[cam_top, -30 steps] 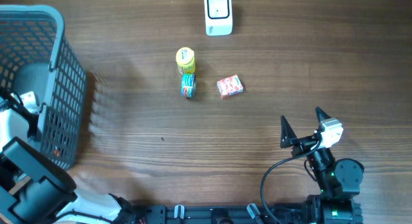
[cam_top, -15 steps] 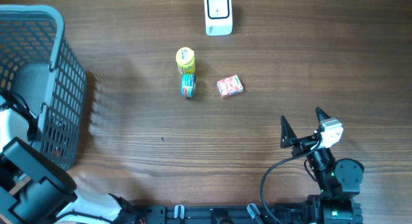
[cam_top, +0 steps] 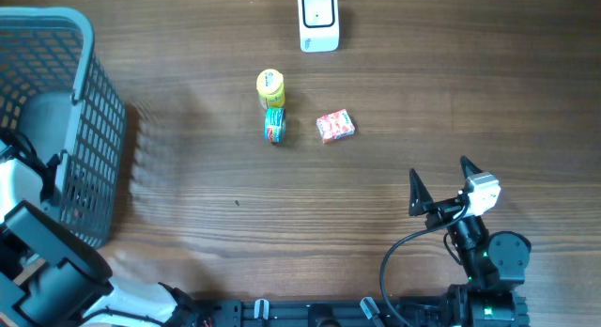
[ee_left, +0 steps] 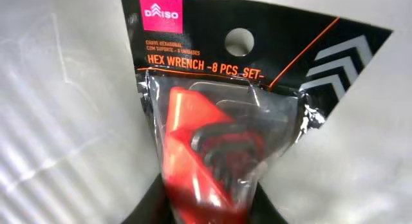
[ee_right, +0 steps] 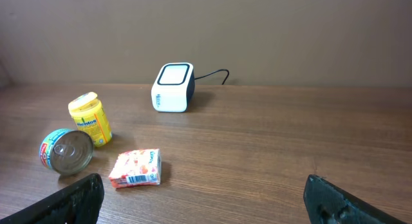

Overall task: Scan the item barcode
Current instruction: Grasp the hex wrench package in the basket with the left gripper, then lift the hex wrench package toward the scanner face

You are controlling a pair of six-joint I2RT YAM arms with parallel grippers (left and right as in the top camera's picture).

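One change is showing since a second ago: inside the grey basket point(cam_top: 89, 130) at the left edge of the desk point(cam_top: 282, 224), the left gripper has closed on the hex wrench pack. Everything else is lying as before. The left gripper point(ee_left: 206, 208) is pinching the lower end of the hex wrench pack point(ee_left: 219, 89), which is resting on the basket's floor. The pack is showing a black card with a hang hole and a clear blister over a red holder of dark keys. The right gripper point(cam_top: 439, 172) is hanging with its jaws wide apart near the front right corner. The white scanner point(cam_top: 318, 20) is standing at the far edge. In front of it, a yellow can point(cam_top: 270, 85), a blue tin point(cam_top: 274, 125) and a pink packet point(cam_top: 335, 126) are sitting mid-desk.
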